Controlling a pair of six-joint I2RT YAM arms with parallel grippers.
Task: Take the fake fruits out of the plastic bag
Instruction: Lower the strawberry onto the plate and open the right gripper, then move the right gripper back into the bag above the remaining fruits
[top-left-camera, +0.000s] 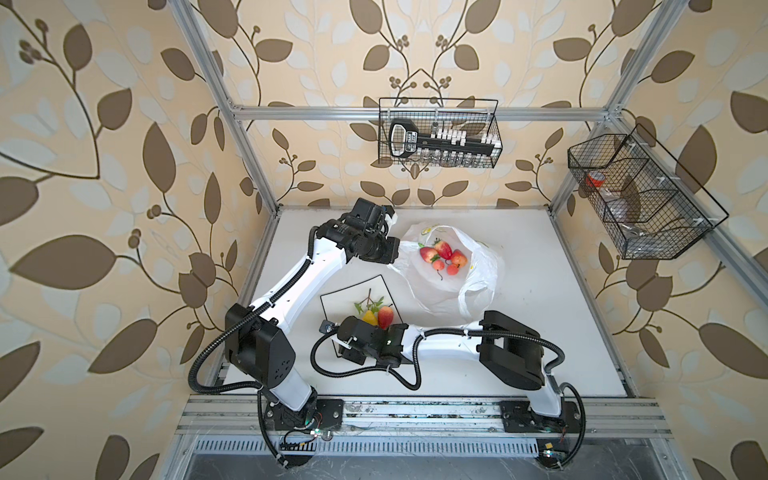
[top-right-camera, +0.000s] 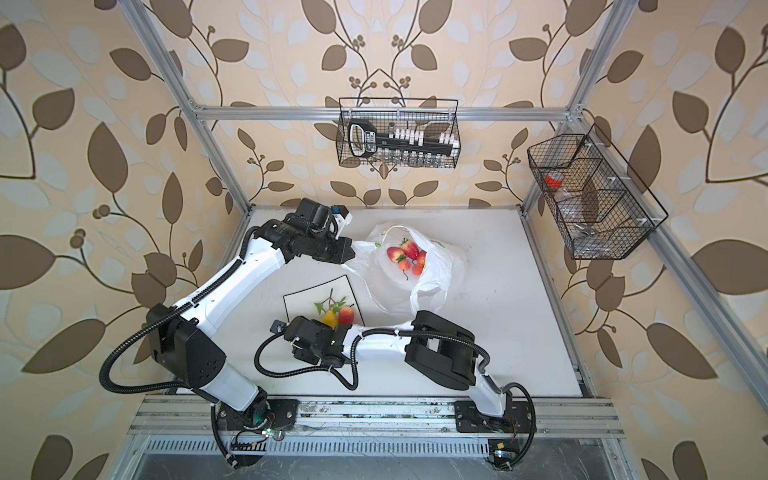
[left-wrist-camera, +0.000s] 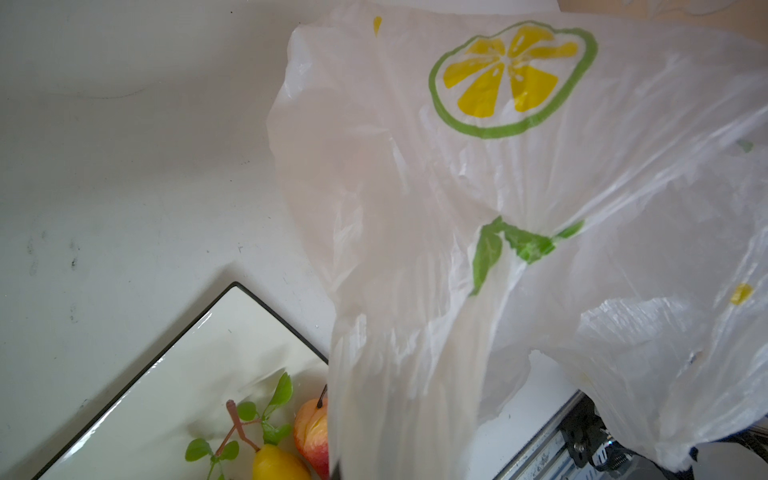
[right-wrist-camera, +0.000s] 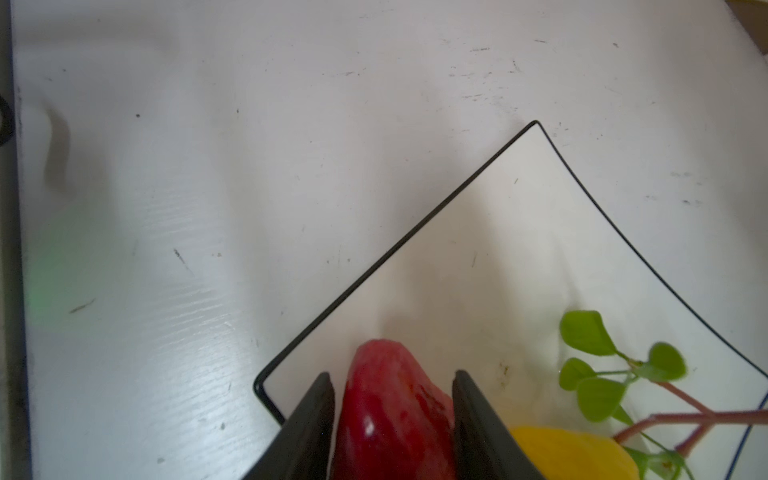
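The plastic bag (top-left-camera: 440, 291) (top-right-camera: 386, 286) lies open at the back middle of the table, white with a lemon-slice print (left-wrist-camera: 513, 79). Several red fake fruits (top-left-camera: 442, 255) (top-right-camera: 405, 257) sit inside it. My left gripper (top-left-camera: 397, 249) is shut on the bag's left rim; in the left wrist view the film hides the fingers. A yellow pear (top-left-camera: 369, 318) (right-wrist-camera: 573, 455) and a red fruit (top-left-camera: 385, 316) (right-wrist-camera: 395, 415) lie on the square plate (top-left-camera: 340, 299) (right-wrist-camera: 498, 249). My right gripper (right-wrist-camera: 392, 378) straddles the red fruit, open, with a thin gap on one side.
One wire basket (top-left-camera: 438, 133) with a black tool hangs on the back wall. Another wire basket (top-left-camera: 640, 195) hangs on the right wall. A metal rail (top-left-camera: 415, 415) runs along the front, under both arm bases. The plate's near corner lies under my right wrist.
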